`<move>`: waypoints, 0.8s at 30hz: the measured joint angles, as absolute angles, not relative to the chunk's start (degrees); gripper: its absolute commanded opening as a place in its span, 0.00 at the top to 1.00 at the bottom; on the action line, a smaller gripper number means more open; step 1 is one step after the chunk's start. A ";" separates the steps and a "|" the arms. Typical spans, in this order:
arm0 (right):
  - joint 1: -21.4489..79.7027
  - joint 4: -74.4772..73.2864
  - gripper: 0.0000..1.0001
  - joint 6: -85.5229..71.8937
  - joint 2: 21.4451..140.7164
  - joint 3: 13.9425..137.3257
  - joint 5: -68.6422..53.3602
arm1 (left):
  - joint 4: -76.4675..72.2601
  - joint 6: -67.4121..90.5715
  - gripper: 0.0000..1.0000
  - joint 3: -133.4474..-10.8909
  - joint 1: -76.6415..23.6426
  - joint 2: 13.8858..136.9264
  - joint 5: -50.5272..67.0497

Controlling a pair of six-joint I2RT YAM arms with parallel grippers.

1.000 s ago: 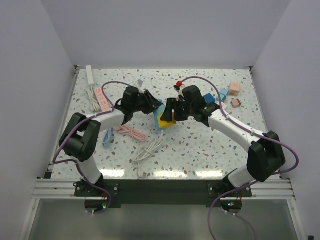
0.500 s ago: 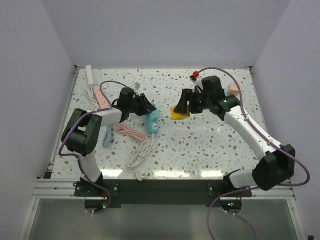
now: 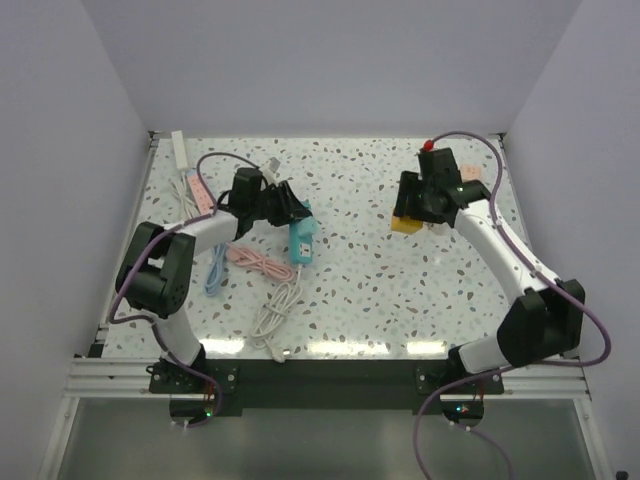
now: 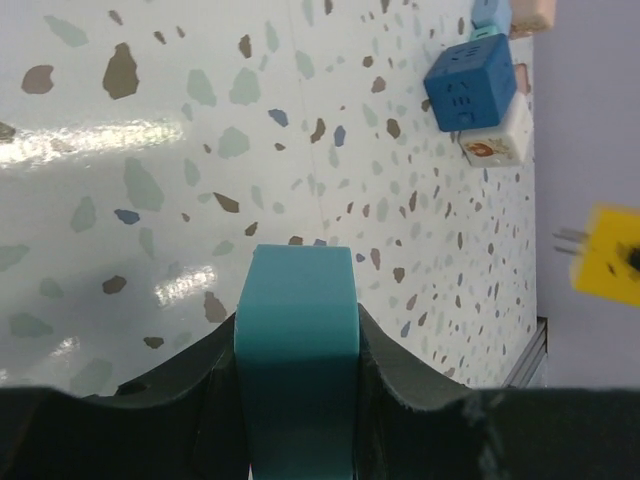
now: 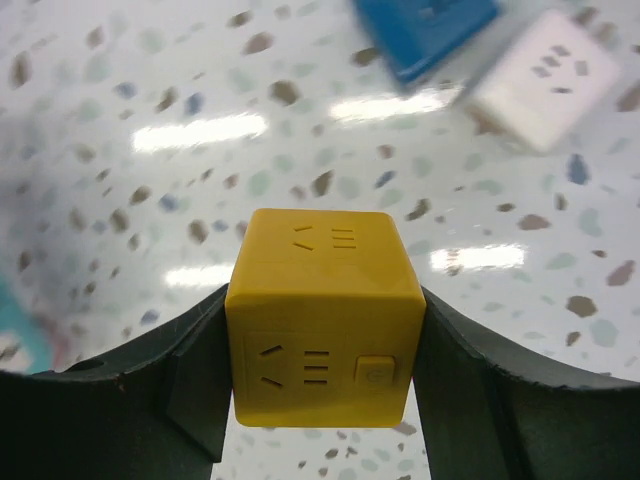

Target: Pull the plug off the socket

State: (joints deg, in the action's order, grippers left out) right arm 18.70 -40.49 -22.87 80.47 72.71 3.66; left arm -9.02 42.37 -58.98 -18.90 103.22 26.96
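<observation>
Yellow plug cube (image 3: pixel 405 222) is sitting squeezed between the two fingers of your right gripper (image 3: pixel 409 210), with the jaws closed against its side faces, toward 2 o'clock on the table (image 3: pixel 400 300). Its prongs (image 4: pixel 568 238) are showing bare in the left wrist view, and it is hanging well apart from the teal socket (image 3: pixel 301 240). Your left gripper (image 3: pixel 288 212) is pinching that socket's end, jaws narrowed onto it, near 10 o'clock. A pink cable (image 3: pixel 258 262) and a white cable (image 3: pixel 278 312) are lying just beside the socket, toward its 7 o'clock.
</observation>
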 measured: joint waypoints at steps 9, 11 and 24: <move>3.70 -42.54 1.00 -30.59 101.43 84.01 18.65 | -9.32 42.19 1.00 -59.00 -18.90 95.26 31.24; 1.39 -42.85 1.00 -31.53 105.08 88.62 19.46 | -9.61 42.19 1.00 -58.81 -18.90 94.26 31.83; -6.81 -43.11 0.87 -37.43 124.51 107.33 19.62 | -9.32 42.15 1.00 -57.41 -19.55 92.68 32.38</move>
State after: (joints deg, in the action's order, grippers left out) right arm -6.81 -43.11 -37.43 124.51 107.33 19.62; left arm -9.32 42.15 -57.41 -19.55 92.68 32.38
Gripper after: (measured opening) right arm 0.639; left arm 0.405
